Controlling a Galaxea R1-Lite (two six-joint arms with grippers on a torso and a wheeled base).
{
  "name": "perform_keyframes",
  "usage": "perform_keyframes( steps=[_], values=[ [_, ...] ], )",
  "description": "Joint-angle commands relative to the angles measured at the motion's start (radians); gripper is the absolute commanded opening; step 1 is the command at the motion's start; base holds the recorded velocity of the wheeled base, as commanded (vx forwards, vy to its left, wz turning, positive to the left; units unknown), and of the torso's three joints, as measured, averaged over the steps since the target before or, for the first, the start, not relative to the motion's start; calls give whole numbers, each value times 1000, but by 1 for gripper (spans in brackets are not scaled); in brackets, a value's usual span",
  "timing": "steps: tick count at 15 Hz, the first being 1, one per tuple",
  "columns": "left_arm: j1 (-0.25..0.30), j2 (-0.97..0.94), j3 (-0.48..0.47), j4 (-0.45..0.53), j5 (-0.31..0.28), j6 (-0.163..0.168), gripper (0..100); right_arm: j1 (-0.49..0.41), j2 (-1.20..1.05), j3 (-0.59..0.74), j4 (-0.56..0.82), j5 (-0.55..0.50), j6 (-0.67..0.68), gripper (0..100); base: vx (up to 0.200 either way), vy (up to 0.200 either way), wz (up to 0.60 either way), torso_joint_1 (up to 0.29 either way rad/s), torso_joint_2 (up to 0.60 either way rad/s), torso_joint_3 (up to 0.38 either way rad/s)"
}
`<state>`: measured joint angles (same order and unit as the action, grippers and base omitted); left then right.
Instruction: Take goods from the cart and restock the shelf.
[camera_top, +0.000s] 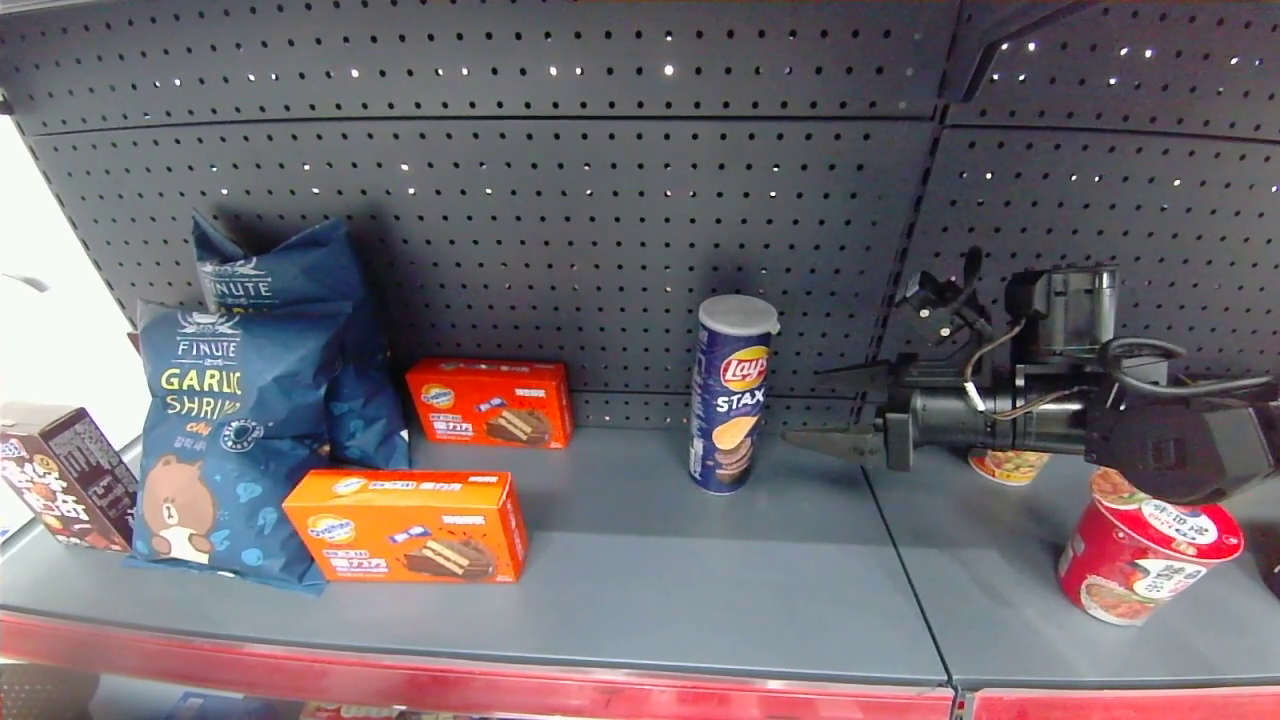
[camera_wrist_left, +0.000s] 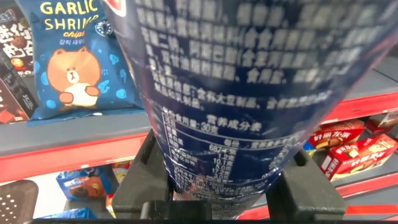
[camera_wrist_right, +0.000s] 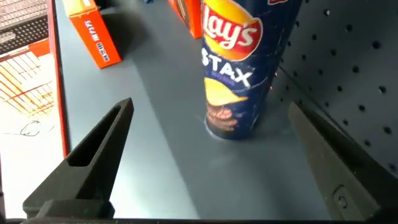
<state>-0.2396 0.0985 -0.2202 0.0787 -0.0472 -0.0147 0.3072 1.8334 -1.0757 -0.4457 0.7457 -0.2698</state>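
Head view looks down onto shelf (camera_top: 650, 580); right wrist close, sharing chips can (camera_top: 733, 400).

- My right gripper (camera_wrist_right: 211, 107) is spread wide; its two black wedge-shaped fingers (camera_wrist_right: 93, 162) hang just above the flat grey metal shelf deck (camera_wrist_right: 161, 168).
- A dark blue cylindrical chip can with a yellow-and-red logo (camera_wrist_right: 239, 68) stands upright on the deck, just left of the fingertips and in line with the gap. Neither finger touches it.
- The dark perforated metal back panel (camera_wrist_right: 354, 56) rises just beyond the can on the far side.
- An orange cardboard box (camera_wrist_right: 93, 31) lies further left, close to the shelf's red front strip (camera_wrist_right: 60, 93) on the near side.
- I can see the corner of a second orange box (camera_wrist_right: 183, 12) past the can.
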Motion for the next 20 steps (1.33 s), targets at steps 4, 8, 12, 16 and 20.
perform_keyframes(
  steps=[4, 8, 12, 16, 20],
  values=[
    [0, 1, 15, 0, 0, 1, 0, 1, 142, -64, -67, 27, 0, 100, 0, 0, 0, 0, 0, 0],
    [0, 1, 15, 0, 0, -1, 0, -4, 242, -167, -77, 27, 0, 100, 0, 0, 0, 0, 0, 0],
    [0, 1, 32, 0, 1, 1, 0, -8, 302, -233, -79, 27, 0, 100, 0, 0, 0, 0, 0, 0],
    [0, 1, 47, 0, 1, 1, 0, -5, 342, -274, -80, 27, 0, 100, 0, 0, 0, 0, 0, 0],
    [0, 1, 53, 0, 3, -1, 0, 23, 385, -311, -87, 29, 1, 100, 0, 0, 0, 0, 0, 0]
  ],
)
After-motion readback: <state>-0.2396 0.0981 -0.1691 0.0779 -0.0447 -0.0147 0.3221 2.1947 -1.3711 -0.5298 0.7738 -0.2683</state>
